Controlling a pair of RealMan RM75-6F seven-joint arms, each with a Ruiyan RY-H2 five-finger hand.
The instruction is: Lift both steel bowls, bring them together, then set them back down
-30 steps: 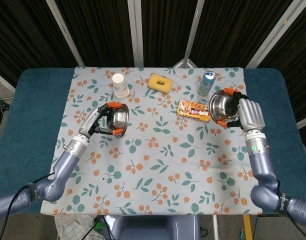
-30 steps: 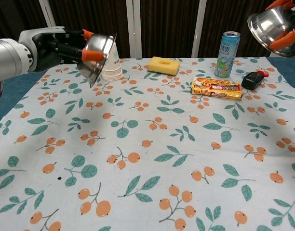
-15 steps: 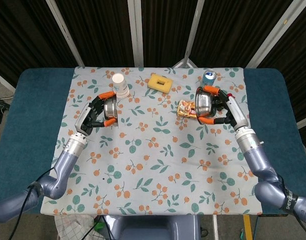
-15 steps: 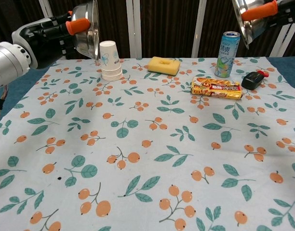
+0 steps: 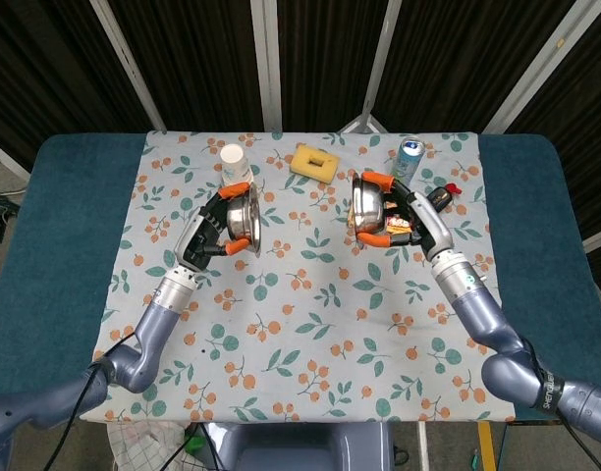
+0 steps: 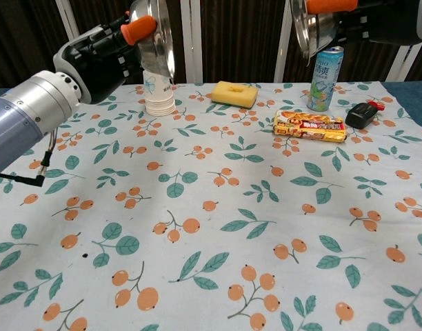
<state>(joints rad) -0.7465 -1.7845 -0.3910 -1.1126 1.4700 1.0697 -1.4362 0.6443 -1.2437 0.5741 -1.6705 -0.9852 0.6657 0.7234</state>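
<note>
Both robot hands are raised above the surface (image 5: 310, 324), each gripping a steel bowl by its rim with orange-tipped fingers. Left robot hand (image 5: 210, 235) holds the left steel bowl (image 5: 244, 216) tipped on its side, mouth facing right. Right robot hand (image 5: 404, 211) holds the right steel bowl (image 5: 367, 203) also tilted on edge, mouth facing left; the two bowls face each other but are well apart. On the floral cloth lie a paper cup stack (image 6: 158, 89), a yellow sponge (image 6: 235, 93), a drink can (image 6: 326, 78), a snack packet (image 6: 309, 125) and a small black object (image 6: 363, 114).
</note>
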